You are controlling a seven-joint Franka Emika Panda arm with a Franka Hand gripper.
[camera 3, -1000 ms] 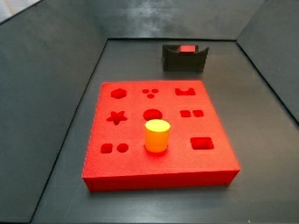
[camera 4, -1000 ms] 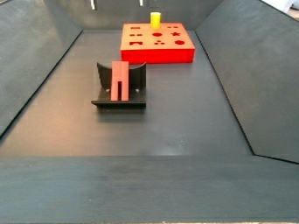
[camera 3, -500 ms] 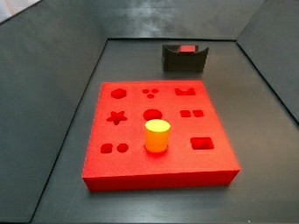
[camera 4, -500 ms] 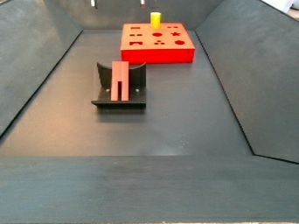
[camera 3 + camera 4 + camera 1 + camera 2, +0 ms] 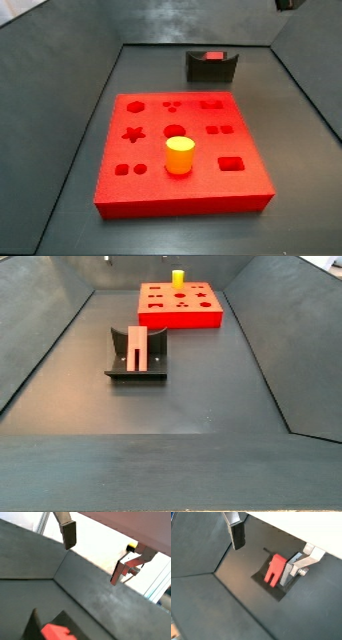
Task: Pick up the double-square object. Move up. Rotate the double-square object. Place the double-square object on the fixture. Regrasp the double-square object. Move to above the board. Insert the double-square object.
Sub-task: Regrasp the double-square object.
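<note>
End effector (image 5: 264,554) raised well above the floor, released: silver fingers (image 5: 236,534) wide apart in both wrist views, nothing between them. Double-square object (image 5: 138,349) leans tilted in the fixture (image 5: 135,360), at about 11 o'clock in a side view, nearer than the board (image 5: 181,306); below the end effector in a wrist view. Board lies farther back at 12 o'clock; yellow-orange cylinder (image 5: 179,156) stands upright in one hole.

Matt red board (image 5: 183,165), glossy yellow cylinder (image 5: 179,156), matt dark fixture (image 5: 136,356), silver-metal hand (image 5: 264,554) above.
</note>
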